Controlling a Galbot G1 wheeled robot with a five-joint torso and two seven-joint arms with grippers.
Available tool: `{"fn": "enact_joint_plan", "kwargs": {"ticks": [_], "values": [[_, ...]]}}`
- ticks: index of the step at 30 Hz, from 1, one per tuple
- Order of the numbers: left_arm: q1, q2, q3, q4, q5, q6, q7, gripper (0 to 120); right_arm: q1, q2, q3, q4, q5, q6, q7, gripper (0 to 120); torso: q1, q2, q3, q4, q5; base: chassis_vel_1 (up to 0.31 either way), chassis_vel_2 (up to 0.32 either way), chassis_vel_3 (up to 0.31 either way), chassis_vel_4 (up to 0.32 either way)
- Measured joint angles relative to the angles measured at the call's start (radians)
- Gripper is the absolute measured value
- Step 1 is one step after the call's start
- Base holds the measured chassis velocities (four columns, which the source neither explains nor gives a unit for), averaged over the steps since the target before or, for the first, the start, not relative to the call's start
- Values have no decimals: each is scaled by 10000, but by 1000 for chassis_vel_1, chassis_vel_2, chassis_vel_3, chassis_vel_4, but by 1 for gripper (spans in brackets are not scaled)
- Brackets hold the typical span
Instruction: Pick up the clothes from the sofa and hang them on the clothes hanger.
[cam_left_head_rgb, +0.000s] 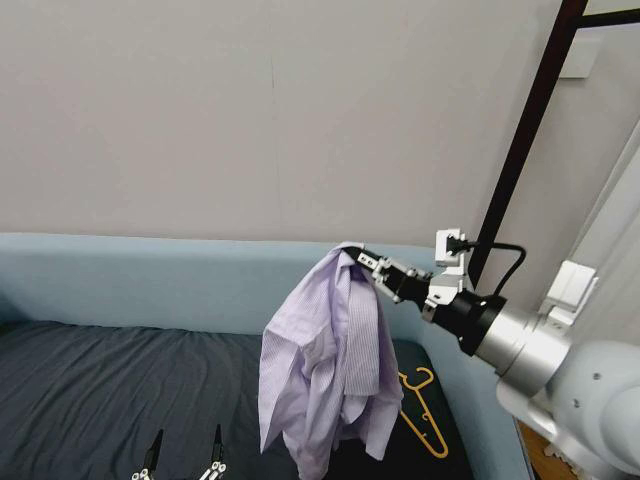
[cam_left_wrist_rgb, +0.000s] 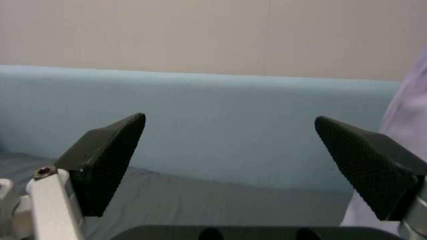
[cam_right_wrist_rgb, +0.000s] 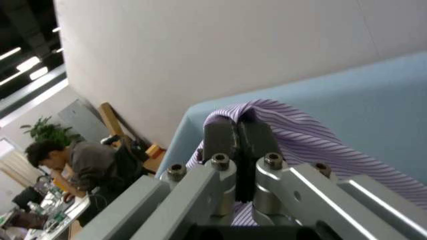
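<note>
L hand (cam_left_head_rgb: 182, 456) open over dark sofa seat (cam_left_head_rgb: 90, 390), R hand (cam_left_head_rgb: 359, 259) clamps shirt (cam_left_head_rgb: 320, 370) by wall (cam_left_head_rgb: 250, 120)

The shirt (cam_left_head_rgb: 320, 370) hung pinched in the right gripper (cam_left_head_rgb: 358, 258) over the right end of the sofa (cam_left_head_rgb: 120, 285), before its backrest. A hanger (cam_left_head_rgb: 428, 415) lay on the seat just right of the shirt. The left gripper (cam_left_head_rgb: 186, 442) sat low, left of the shirt. A rack post (cam_left_head_rgb: 515, 160) stood behind the right arm.
</note>
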Motion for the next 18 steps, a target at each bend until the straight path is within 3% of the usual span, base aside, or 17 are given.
{"fn": "enact_joint_plan", "kwargs": {"ticks": [2, 5, 6, 10, 11, 15, 18], "values": [[5, -17, -32, 3, -30, -1, -4, 100, -70, 363, -325, -299, -308, -17, 73, 0, 0, 0, 0, 0, -2, 0, 0, 0, 0], [19, -116, -142, 102, -88, -1, -12, 100, -52, 2373, -1832, -2631, -1691, 38, 526, 0, 0, -1, 2, 1, -1, 0, 0, 0, 0], [19, -116, -142, 102, -88, -1, -12, 100, -52, 2373, -1832, -2631, -1691, 38, 526, 0, 0, -1, 2, 1, -1, 0, 0, 0, 0], [26, -270, -184, 185, -78, -1, -13, 100, 494, 4328, -2803, -5711, -3094, 405, 1024, 0, 1, -1, 2, 4, -5, 0, 0, 0, 0], [26, -270, -184, 185, -78, -1, -13, 100, 494, 4328, -2803, -5711, -3094, 405, 1024, 0, 1, -1, 2, 4, -5, 0, 0, 0, 0], [17, -351, -229, 304, -50, -1, -12, 100, 834, 5900, -3392, -8697, -4757, 786, 1425, 0, 2, -2, 2, 1, -5, 0, 0, 0, 0], [-4, -358, -226, 387, -39, 0, -11, 100, 848, 6229, -3573, -9514, -5219, 825, 1482, 0, 2, -2, 2, 1, -4, 0, 0, 0, 0]]}}
